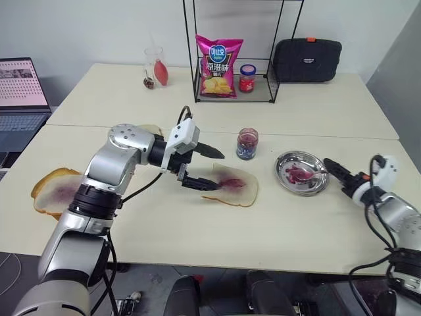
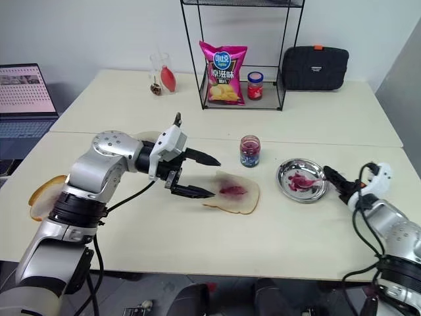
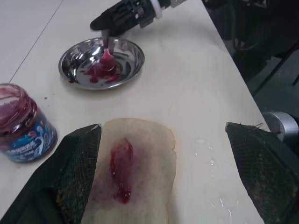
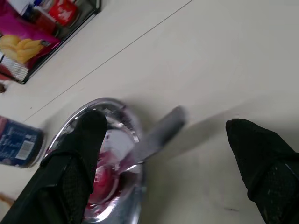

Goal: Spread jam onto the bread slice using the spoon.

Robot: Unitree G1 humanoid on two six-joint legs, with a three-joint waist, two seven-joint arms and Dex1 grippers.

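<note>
Both grippers open: left over bread slice; right beside dish, spoon resting inside.

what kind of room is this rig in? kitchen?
Probably an office or lab, not a kitchen: pale tables pushed together, a laptop at one end, a black wire rack holding a chip bag.

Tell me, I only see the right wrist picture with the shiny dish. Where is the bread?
Observer: The bread slice lies flat on the table, to the left of the dish.
Operator: Does it have jam?
Observer: Yes, a red jam smear sits on its middle.
Operator: Is anything holding it?
Observer: No. The left hand hangs open at the bread's left end.
</note>
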